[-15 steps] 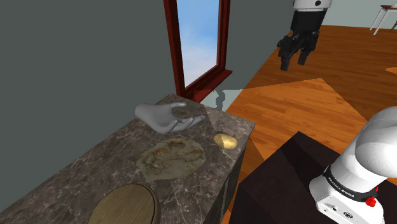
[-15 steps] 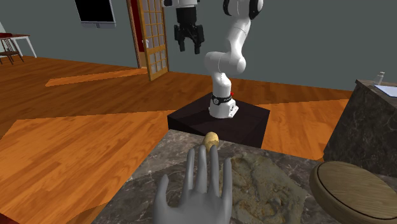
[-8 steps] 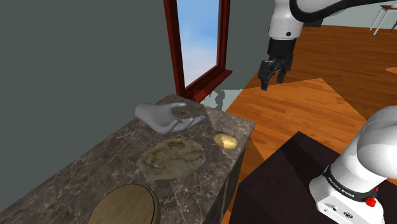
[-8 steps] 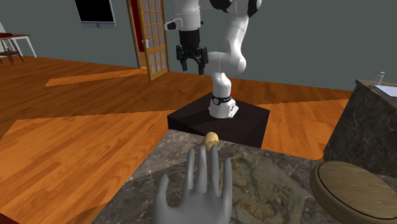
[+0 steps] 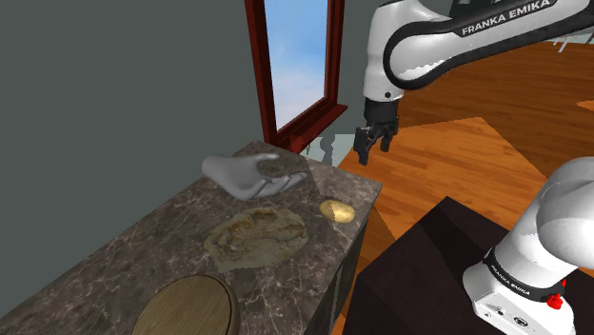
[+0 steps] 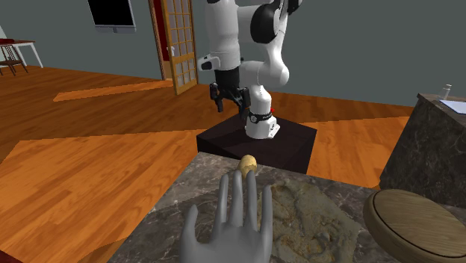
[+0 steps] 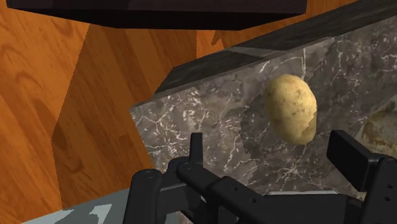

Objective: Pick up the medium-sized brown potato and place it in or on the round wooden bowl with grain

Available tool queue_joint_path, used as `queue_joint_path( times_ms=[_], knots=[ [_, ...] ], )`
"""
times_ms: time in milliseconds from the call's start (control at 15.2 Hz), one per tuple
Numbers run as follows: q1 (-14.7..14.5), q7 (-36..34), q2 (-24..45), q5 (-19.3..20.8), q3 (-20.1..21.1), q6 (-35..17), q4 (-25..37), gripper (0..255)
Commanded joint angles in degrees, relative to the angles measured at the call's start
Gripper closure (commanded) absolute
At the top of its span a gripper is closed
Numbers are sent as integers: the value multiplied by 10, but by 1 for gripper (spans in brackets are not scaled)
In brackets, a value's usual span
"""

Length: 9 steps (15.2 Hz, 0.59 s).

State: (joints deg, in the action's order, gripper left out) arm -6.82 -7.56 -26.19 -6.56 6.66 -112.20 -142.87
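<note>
- Potato first: the tan-brown oval potato [image 5: 336,210] lies on the dark veined marble countertop [image 5: 143,243], close to the edge facing the stand and near a corner. It sits bare and on its side, so I judge it open to a grasp from above.
- The all-black two-finger gripper [image 5: 371,147] hangs off the counter, beyond that same edge and above the wooden floor. Its fingers stand wide apart and clasp nothing. In the wrist view the potato shows beyond the spread fingers, which suggests the hand is being lined up on it.
- The round wooden bowl [image 5: 186,306] rests toward the countertop's opposite end, well apart from the potato, so a carry along the surface seems needed.
- A grey sculpted hand [image 5: 249,174] lies off to the side and a flat mottled olive patch [image 5: 257,235] lies between potato and bowl, and the hand stands tall enough that a low carry might catch it.
- Writing: "FRANKA EMIKA" reads in dark capitals on the white arm link [image 5: 504,17].
</note>
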Motion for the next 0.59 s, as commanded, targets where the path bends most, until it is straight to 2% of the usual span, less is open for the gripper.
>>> queue_joint_path(
  times_ms=[0,528],
  knots=[
    [-8,-1,30,-5,10,-37,-8,0],
    [-35,-10,186,-8,50,-170,11,0]
  ],
)
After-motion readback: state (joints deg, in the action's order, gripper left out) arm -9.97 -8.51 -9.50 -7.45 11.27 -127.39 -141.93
